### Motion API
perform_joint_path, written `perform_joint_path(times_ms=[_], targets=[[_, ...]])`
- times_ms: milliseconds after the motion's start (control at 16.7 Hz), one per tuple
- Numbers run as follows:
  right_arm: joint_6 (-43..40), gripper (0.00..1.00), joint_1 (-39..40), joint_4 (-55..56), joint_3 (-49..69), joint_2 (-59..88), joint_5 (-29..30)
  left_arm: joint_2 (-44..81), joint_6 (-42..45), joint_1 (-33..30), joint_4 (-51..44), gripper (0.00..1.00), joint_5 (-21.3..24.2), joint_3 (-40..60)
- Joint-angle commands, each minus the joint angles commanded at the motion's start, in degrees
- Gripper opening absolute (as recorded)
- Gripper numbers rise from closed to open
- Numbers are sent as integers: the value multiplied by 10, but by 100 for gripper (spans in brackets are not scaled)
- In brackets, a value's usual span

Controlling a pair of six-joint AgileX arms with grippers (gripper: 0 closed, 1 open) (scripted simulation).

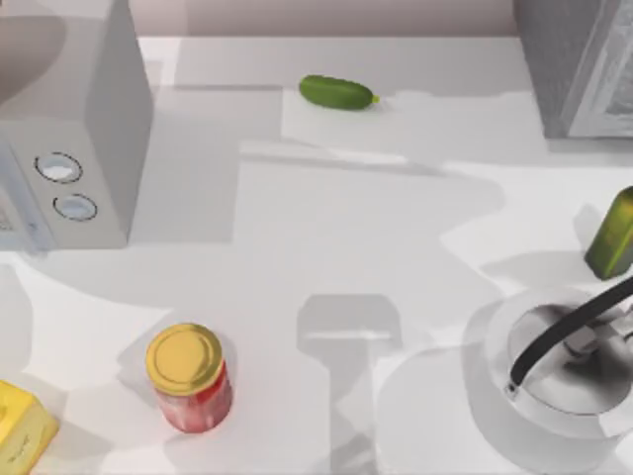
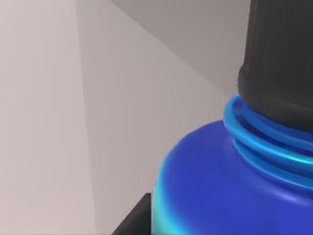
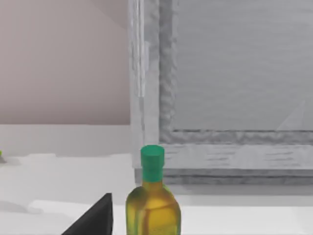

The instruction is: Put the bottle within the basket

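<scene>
- The bottle (image 2: 230, 186) sits right up against our left wrist camera: a smooth, glossy blue shoulder that fades to turquoise lower down, ribbed bright-blue neck rings, and a matte black cylindrical cap (image 2: 279, 63).
- A dark wedge of our left end effector (image 2: 134, 220) touches the bottle's lower side; we cannot tell whether its fingers are closed on it.
- There is a round, pale, lidded pot with a thin black arched handle, standing at the right edge of the white surface (image 1: 376, 228).
- Just behind the pot stands an olive-green bottle (image 1: 615, 233), glossy and square-shouldered; our right wrist view shows its green screw cap (image 3: 152, 161).
- A dark fingertip of our right end effector (image 3: 93, 218) lies beside that bottle, apart from it; we cannot tell whether it is open.
- A red jar (image 1: 190, 381) with a flat yellow lid stands front left, a yellow block (image 1: 22, 426) at the left corner.
- A smooth green cucumber (image 1: 338, 92) lies at the back, between a grey microwave (image 1: 69, 139) on the left and a grey cabinet (image 1: 579, 64) on the right.
</scene>
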Motion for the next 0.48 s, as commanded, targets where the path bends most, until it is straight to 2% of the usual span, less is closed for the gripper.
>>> perform_joint_path(times_ms=[480], targets=[[0,100,0,0,0,0,0,0,0,0,0,90,0,0]])
